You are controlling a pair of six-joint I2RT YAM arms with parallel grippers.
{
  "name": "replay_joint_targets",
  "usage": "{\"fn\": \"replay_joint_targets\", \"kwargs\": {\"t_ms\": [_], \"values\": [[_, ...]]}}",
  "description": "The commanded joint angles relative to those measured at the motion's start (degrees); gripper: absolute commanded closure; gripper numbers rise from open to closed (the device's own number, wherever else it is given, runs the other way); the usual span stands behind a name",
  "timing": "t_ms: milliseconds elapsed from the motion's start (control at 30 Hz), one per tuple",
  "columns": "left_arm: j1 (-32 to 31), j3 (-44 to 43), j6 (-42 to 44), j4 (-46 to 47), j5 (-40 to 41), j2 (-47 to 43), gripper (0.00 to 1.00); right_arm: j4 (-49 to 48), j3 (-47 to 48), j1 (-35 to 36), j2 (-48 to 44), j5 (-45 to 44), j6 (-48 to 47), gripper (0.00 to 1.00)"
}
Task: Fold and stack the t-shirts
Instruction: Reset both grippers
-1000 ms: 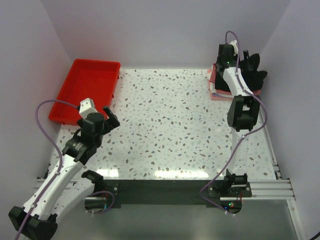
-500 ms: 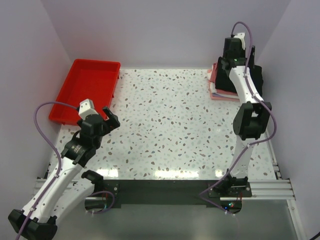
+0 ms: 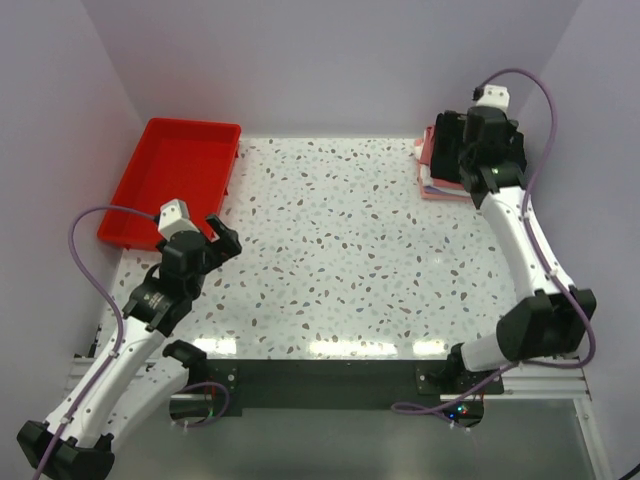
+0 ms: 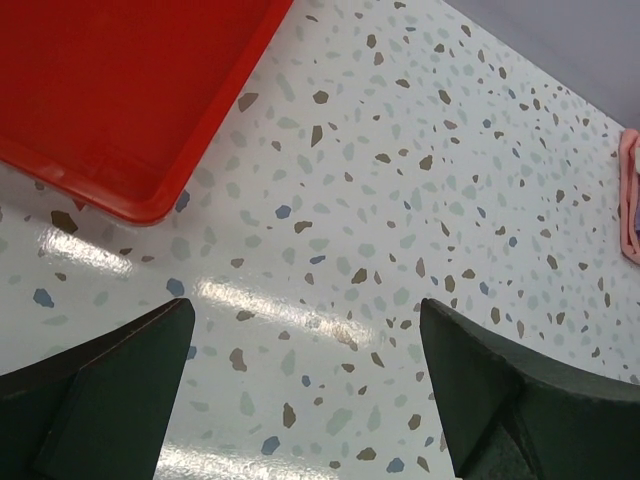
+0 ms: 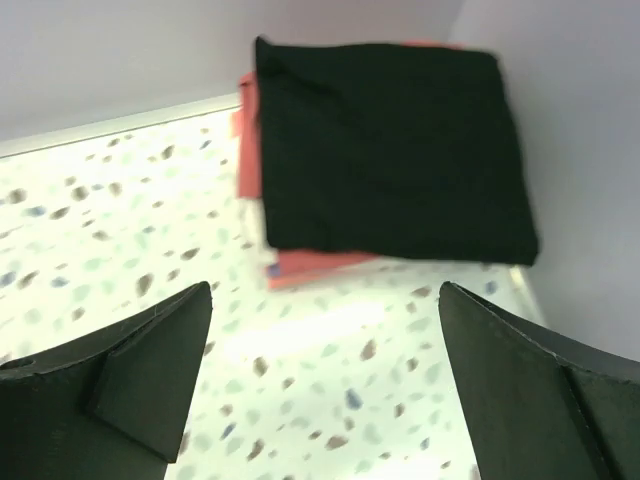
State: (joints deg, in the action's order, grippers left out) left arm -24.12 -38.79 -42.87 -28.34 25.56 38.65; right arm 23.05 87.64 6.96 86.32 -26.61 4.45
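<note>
The t-shirts lie folded in a stack at the table's back right corner. In the right wrist view a black shirt lies on top, with salmon-red cloth and a white edge under it. The stack's pink edge shows at the right of the left wrist view. My right gripper is open and empty, held above and just in front of the stack. My left gripper is open and empty above bare table at the left, far from the stack.
A red plastic tray stands at the back left, its near corner close ahead of my left gripper. Lavender walls close in the speckled table on the left, back and right. The stack lies against the right wall.
My right arm has swung back and up off the stack, its elbow moving out to the right. The black shirt stays on top. The left arm has hardly moved.
</note>
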Motion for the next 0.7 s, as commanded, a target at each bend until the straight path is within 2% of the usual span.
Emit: {"fn": "replay_joint_targets", "kwargs": {"t_ms": [0, 33, 67, 133, 367, 500, 667], "values": [[0.3, 0.5, 0.0, 4.9, -0.8, -0.8, 0.0, -7.6, -10.2, -0.2, -10.2, 12.4, 12.8, 0.01], [0.3, 0.9, -0.6, 5.4, -1.0, -0.9, 0.0, -9.0, -13.2, -0.1, -12.7, 14.2, 17.7, 0.01], [0.3, 1.4, -0.7, 6.5, -1.4, -1.1, 0.0, -12.2, -19.9, 0.1, -15.0, 16.2, 19.8, 0.01], [0.3, 2.5, -0.5, 7.6, -2.5, -1.2, 0.0, -13.9, -25.8, 0.7, -20.7, 20.3, 23.0, 0.01], [0.3, 4.8, 0.6, 9.3, -2.2, -1.1, 0.0, -14.5, -47.4, 2.4, -29.3, 26.5, 22.7, 0.01], [0.3, 4.5, 1.0, 9.4, -1.7, -1.6, 0.0, -11.3, -50.4, 2.4, -32.0, 23.5, 20.0, 0.01], [0.3, 5.5, 0.3, 10.9, -2.8, -2.8, 0.0, -12.0, -51.0, 2.3, -38.6, 21.5, 19.3, 0.01]]}}
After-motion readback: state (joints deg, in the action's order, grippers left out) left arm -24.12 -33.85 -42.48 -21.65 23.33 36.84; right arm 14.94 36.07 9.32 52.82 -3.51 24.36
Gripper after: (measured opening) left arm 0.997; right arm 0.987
